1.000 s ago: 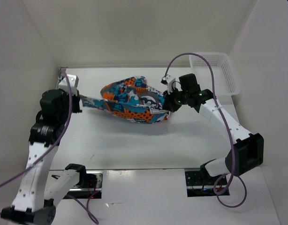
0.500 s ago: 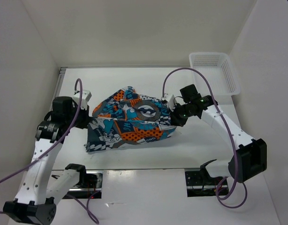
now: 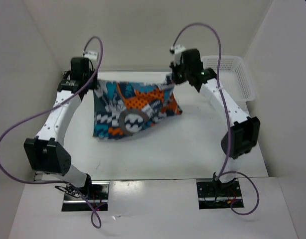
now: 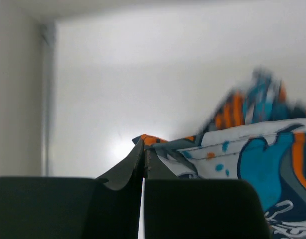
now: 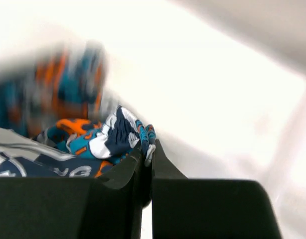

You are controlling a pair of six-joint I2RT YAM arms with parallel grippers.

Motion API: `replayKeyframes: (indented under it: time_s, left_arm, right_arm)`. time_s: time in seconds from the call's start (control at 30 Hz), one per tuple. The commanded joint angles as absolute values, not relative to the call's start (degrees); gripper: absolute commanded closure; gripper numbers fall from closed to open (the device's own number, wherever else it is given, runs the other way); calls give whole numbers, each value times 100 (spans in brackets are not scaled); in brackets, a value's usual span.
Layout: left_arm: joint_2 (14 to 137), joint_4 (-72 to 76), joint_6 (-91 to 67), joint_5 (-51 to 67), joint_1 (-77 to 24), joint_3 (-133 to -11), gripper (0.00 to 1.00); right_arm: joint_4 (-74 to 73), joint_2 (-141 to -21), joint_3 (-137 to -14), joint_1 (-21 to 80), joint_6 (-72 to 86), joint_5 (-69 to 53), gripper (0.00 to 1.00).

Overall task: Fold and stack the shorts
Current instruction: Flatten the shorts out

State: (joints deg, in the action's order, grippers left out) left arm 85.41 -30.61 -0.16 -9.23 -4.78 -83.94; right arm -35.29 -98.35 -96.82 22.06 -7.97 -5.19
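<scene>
Shorts [image 3: 133,107] hang spread out above the middle of the table [image 3: 193,149]. Left gripper [image 3: 94,85] is clamped on their upper left corner, and right gripper [image 3: 172,79] is clamped on their upper right corner. Basket [image 3: 242,79] stands at far right.

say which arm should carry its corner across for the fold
Likely left: the left gripper pinches the shorts on their longer-hanging side; the right gripper holds its corner close beside the basket.
</scene>
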Motion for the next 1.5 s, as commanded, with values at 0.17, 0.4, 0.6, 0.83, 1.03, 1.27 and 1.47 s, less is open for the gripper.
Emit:
replayKeyframes:
  time_s: [0.17, 0.4, 0.6, 0.83, 1.03, 1.27, 1.47]
  left_arm:
    - [8535, -1644, 0, -2038, -387, -11057, 100]
    - [7508, -2021, 0, -1714, -387, -8985, 100]
    - [6130, -2627, 0, -1127, -509, -6387, 100]
    - [4993, -4190, 0, -397, -870, -5081, 100]
    - [4615, -4702, 0, -185, -870, -4658, 100]
    - [4246, -5431, 0, 456, -870, -4729, 94]
    - [4000, -5862, 0, 1044, -870, -5123, 23]
  right_arm:
    - [-2425, -10487, -13228, 2188, 185, 800, 100]
    - [-2426, -9433, -10542, 2188, -613, 273, 100]
    - [-2942, -8685, -8054, 2188, -1982, -763, 100]
    - [-3849, -8104, -6207, 2241, -3444, -1055, 100]
    - [-4148, -8051, -5775, 2241, -4024, -835, 95]
    - [-4806, -7884, -5511, 2724, -4675, -772, 91]
    - [-5774, -7708, -5353, 3137, -5624, -730, 33]
